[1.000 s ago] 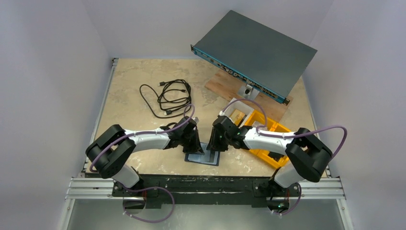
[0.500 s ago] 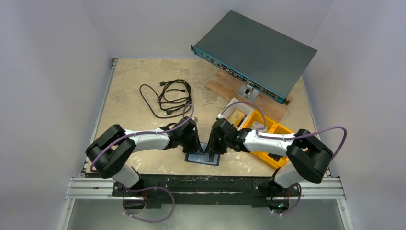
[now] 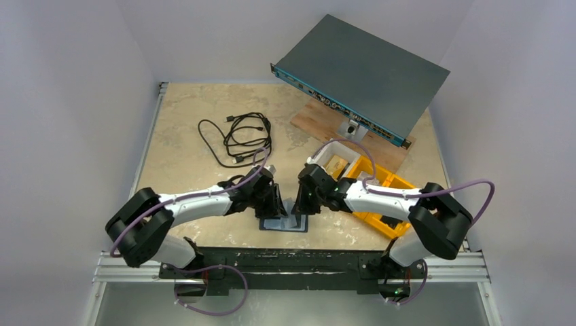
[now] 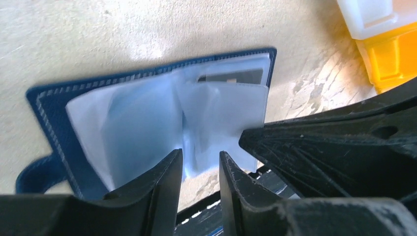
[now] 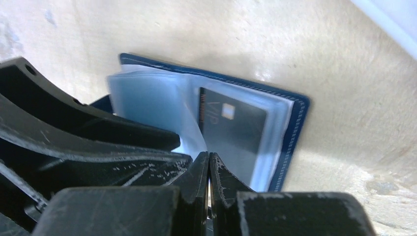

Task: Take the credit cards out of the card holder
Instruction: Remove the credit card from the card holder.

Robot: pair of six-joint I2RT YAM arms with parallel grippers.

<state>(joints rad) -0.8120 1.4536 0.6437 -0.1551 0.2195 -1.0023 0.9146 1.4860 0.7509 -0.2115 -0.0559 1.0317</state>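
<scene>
Navy leather lies spread flat near the table's [image 3: 183, 170] front edge: from the overhead camera the card holder [image 3: 284, 223] sits between the two wrists, its long axis running left to right, almost parallel to that edge. The left gripper [image 3: 274, 206] and right gripper [image 3: 299, 208] both stand over it. Compared with a second ago, the left arm's elbow has swung outward and nearer the rail, and the holder has slid a touch leftward. A black cable [image 3: 238, 139] and yellow bins [image 3: 380, 197] lie farther back.

From the left wrist, the card holder [image 4: 147, 115] shows pale stitching round its rim and cloudy clear sleeves fanned open. A short snap tab [image 4: 37, 172] sticks out at the end away from the yellow bin [image 4: 388, 59]. A dark card [image 4: 231, 76] sits in the sleeve at the other end. The left gripper [image 4: 200, 160] has its jaws parted by a narrow gap, clamping nothing.

From the right wrist, the dark card [image 5: 233, 128] fills one sleeve of the card holder [image 5: 290, 142]. The right gripper [image 5: 209, 160] is clenched at the sleeves' edge; whether a leaf is nipped, I cannot tell.
</scene>
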